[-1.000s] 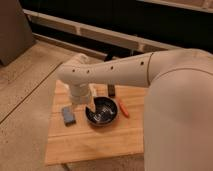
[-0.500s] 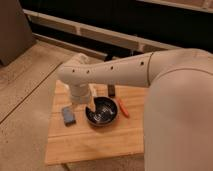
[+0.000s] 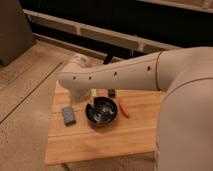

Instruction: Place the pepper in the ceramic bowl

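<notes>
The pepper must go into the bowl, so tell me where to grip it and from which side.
Grip the pepper at its middle, coming from straight above and closing across its slim width. It lies flat on the wooden table, slanting close beside the rim of the ceramic bowl, so a sideways approach would likely hit the bowl. The gripper hangs at the bowl's opposite edge.

Glossy blk ceramic bowl (image 3: 106, 115); matt wood tbl (image 3: 100, 142).

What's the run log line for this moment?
pincer: high over left rim of ceramic bowl | pepper: on table, beside bowl's right rim, not held | task: not done
</notes>
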`<state>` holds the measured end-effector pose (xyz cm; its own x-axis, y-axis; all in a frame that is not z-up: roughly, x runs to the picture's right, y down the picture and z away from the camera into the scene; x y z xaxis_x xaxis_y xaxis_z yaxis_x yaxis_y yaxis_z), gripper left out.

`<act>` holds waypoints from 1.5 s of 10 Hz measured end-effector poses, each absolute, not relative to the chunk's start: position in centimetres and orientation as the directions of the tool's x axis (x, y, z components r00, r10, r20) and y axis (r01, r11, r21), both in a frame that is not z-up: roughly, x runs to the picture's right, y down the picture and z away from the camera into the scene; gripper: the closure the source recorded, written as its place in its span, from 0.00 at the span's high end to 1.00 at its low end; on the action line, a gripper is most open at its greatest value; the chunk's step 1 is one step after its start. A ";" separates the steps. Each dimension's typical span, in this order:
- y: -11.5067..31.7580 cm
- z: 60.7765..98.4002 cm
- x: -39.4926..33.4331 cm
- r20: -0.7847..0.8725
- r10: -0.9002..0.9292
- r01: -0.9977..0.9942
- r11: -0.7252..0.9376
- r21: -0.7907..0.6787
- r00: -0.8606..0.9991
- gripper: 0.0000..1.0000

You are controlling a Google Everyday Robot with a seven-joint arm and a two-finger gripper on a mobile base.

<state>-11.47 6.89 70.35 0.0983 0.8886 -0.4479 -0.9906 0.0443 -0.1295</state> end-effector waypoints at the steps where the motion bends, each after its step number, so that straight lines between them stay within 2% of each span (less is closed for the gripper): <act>1: 6.9 70.2 -11.1 -0.441 0.894 -0.990 0.021 -0.142 0.082 0.65; 6: 7.0 70.4 -10.5 -0.437 0.896 -0.989 0.017 -0.146 0.080 0.65; 9: 6.2 70.7 -3.3 -0.412 0.909 -0.996 0.033 -0.085 0.065 0.65; 11: 5.3 70.2 0.6 -0.364 0.922 -0.991 0.110 -0.076 0.130 0.65; 15: 4.7 69.5 3.7 -0.292 0.924 -0.968 0.222 -0.117 0.248 0.65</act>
<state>3.71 4.73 69.49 0.2476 0.9239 -0.2919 -0.9679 0.2225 -0.1167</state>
